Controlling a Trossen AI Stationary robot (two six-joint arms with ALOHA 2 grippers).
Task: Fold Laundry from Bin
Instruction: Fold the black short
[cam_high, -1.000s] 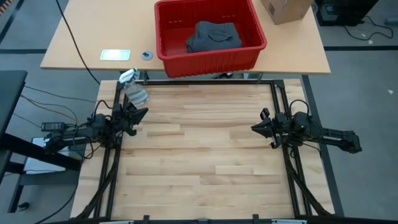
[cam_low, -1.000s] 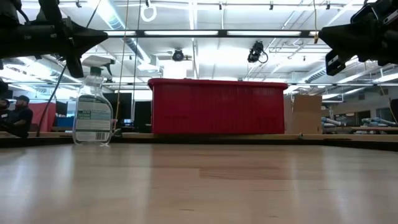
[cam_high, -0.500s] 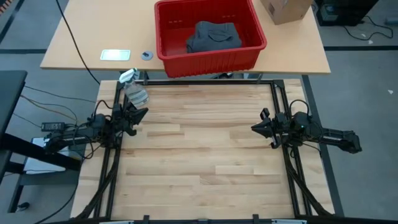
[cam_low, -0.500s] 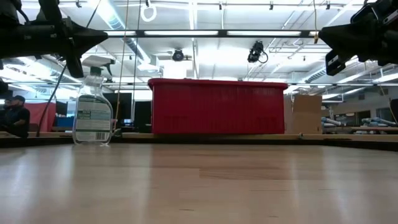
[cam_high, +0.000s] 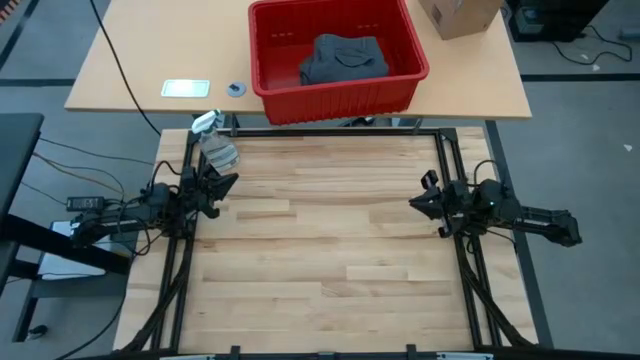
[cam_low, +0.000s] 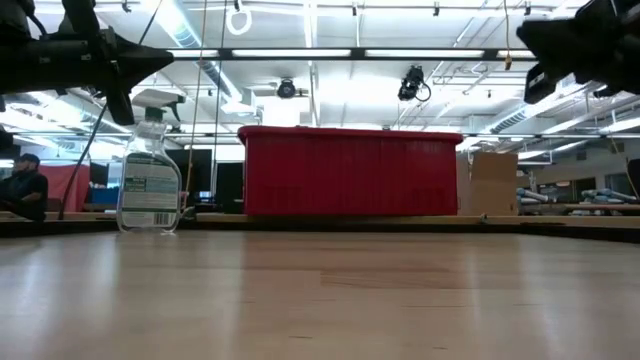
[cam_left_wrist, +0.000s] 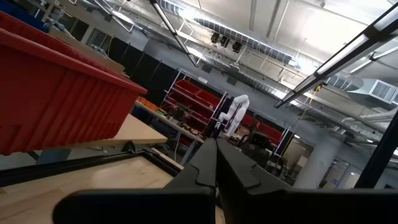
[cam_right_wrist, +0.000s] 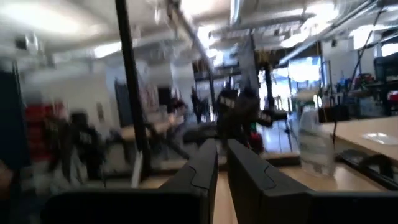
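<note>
- My left pincer (cam_high: 228, 181) hangs above the wooden worktable (cam_high: 330, 250) at about nine o'clock on it, close to the table's edge, fingers pressed together with nothing between them.
- My right pincer (cam_high: 418, 203) hangs opposite at about three o'clock, well apart from the left; its fingers (cam_right_wrist: 205, 168) stand almost together, only a narrow slit between them, and they hold nothing.
- The red bin (cam_high: 338, 93) sits at twelve o'clock, beyond the worktable's far edge, on a paler table (cam_high: 130, 70).
- Inside the bin lies the laundry I can see: one dark grey garment (cam_high: 343, 58), bunched in the middle of the bin floor.
- A spray bottle (cam_high: 213, 146) stands at about ten o'clock, just past my left pincer, near the worktable's far left corner.
- A brown cardboard box (cam_high: 459, 16) rests at one o'clock, just beside the bin.
- From table height, the bin (cam_low: 350, 172) shows as a red ribbed wall, the bottle (cam_low: 150, 180) to its side, and a seated person (cam_low: 22, 185) far off in the room.
</note>
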